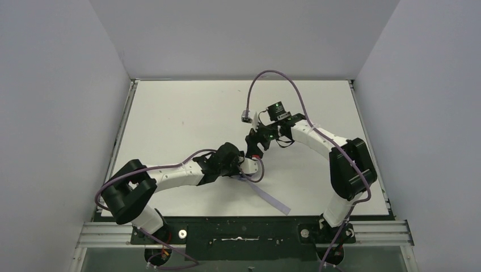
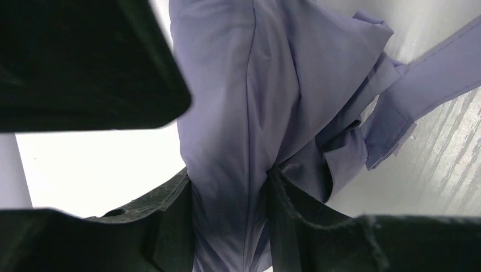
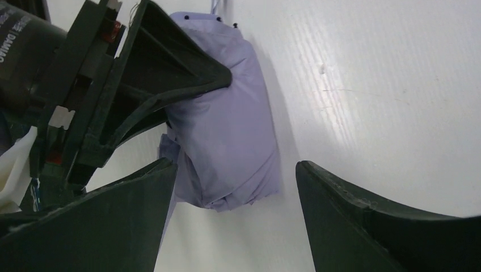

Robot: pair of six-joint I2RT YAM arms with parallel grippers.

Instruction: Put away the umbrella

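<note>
Two-arm setup around one bundle, mid-table, a little near of centre. Clamping the umbrella (image 2: 227, 113) across its folded lavender canopy with the left gripper (image 2: 230, 175), with jaws part-closed and pinching the fabric from both sides. Probably done to keep the folds gathered and stop the roll from springing open. From the right wrist view: lying flat on the table (image 3: 368, 85) as a compact lavender roll, pinned at one end, with the other end free. Hovering over that free end from the far right with the right gripper (image 3: 235, 164), jaws spread wide either side of the roll and touching nothing. Looks lined up to grab or cinch the loose end while the other side stays anchored. Trailing toward the near right: a loose lavender strip (image 1: 266, 195), strap or sleeve, cannot tell. No handle or shaft in sight. Judged not yet put away, with wrapping or sleeving left to do.
</note>
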